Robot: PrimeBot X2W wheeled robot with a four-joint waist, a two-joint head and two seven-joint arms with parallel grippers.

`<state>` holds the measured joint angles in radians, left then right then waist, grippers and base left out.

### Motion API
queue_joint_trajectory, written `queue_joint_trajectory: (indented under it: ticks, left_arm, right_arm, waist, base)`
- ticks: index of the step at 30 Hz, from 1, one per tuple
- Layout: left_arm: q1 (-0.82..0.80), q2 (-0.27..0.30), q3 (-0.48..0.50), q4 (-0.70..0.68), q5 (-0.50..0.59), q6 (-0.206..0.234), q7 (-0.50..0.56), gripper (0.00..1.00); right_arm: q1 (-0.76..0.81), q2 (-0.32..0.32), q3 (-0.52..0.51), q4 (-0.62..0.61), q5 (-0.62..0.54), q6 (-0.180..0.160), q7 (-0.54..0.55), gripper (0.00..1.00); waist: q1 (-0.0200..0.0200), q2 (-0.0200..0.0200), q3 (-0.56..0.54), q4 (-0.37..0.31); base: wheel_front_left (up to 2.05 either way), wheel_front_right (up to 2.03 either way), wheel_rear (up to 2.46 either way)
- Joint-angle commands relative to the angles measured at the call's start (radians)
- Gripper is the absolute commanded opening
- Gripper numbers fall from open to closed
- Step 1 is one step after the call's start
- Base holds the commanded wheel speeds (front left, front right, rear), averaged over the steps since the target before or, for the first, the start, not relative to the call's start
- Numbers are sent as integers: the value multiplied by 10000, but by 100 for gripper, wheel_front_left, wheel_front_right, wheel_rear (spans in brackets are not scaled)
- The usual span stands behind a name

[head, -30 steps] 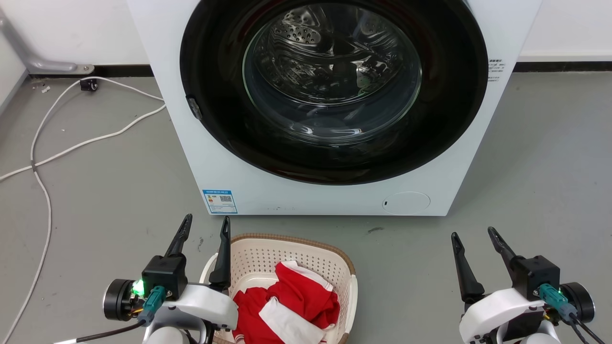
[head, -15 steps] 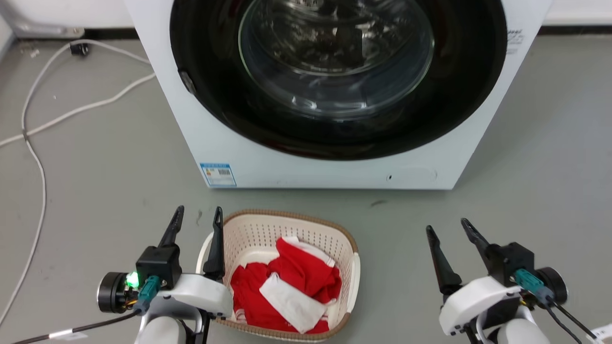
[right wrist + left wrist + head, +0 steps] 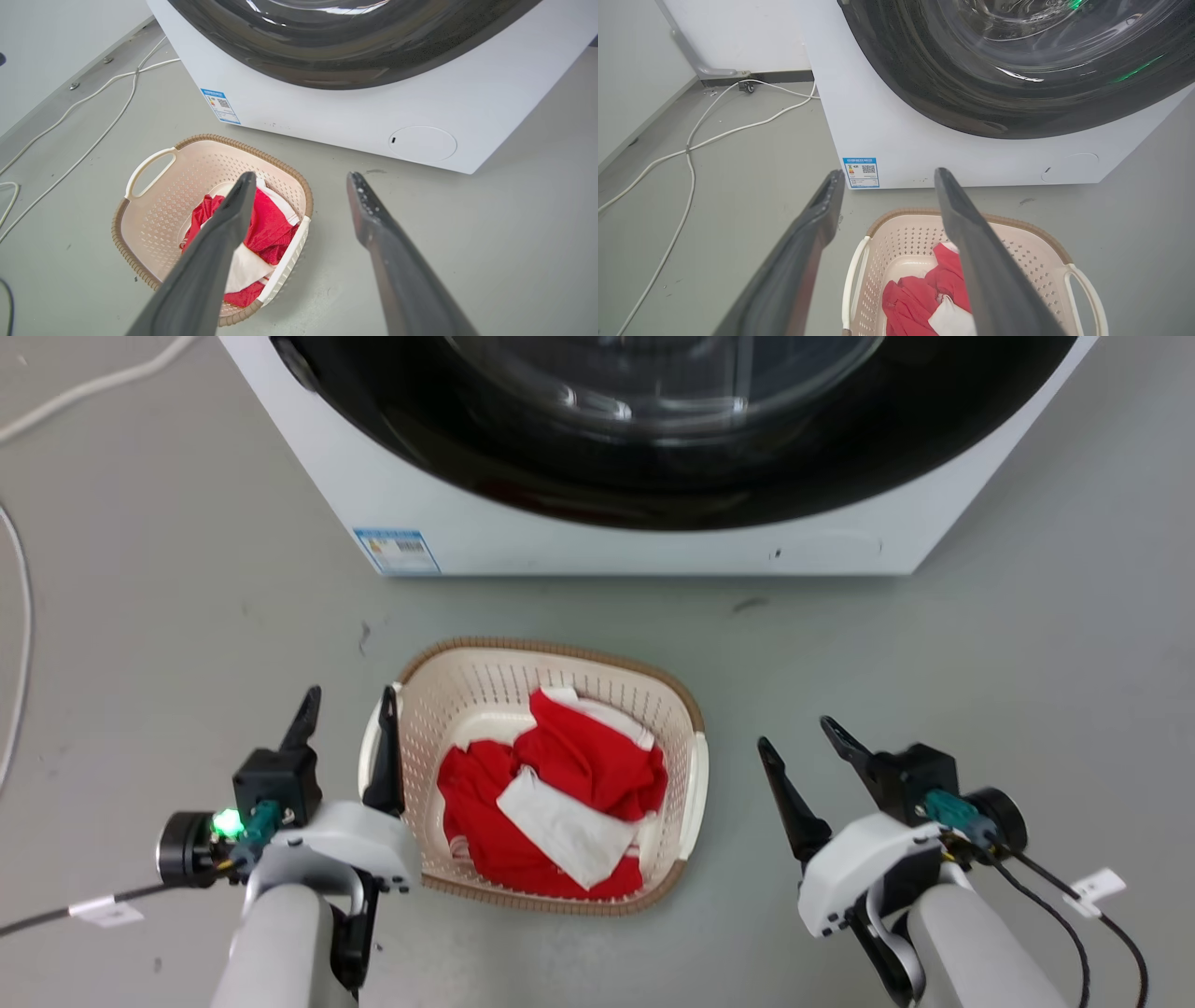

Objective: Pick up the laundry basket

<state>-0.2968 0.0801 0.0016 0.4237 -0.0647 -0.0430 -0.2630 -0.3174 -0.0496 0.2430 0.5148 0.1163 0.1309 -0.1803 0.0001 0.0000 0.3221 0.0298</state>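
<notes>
Lying just beside the left gripper point(image 3: 351, 693), the laundry basket point(image 3: 471, 695) sits farther from the right gripper point(image 3: 795, 731); both pairs of fingers point(image 3: 386, 756) are spread, empty.

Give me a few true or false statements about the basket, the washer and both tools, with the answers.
1. The laundry basket stands on the floor in front of the washing machine. True.
2. The basket is empty. False: red and white clothing lies in it.
3. The left tool and the right tool are both open. True.
4. The right tool grips a basket handle. False: it is apart from the basket, off to its right, holding nothing.
</notes>
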Motion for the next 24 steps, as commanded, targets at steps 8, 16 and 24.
queue_joint_trajectory:
  ticks: [8,16,24]
  left_arm:
    - [-1418,478,255,1465,-53,-132,-26,100]
    - [-2837,1056,112,3458,-22,-450,-26,100]
    - [-4441,1618,-98,5616,-156,-690,90,100]
  right_arm:
    - [-1595,-9,968,1562,647,-3,-106,100]
    - [-2842,-9,2295,2867,1695,-3,369,100]
    - [-3983,-6,3444,3748,2865,-3,959,100]
  waist:
    - [-1,0,1668,-247]
    - [-1,0,2631,-353]
    - [-1,0,3434,-402]
  base:
    - [0,0,0]
    - [0,0,0]
    - [0,0,0]
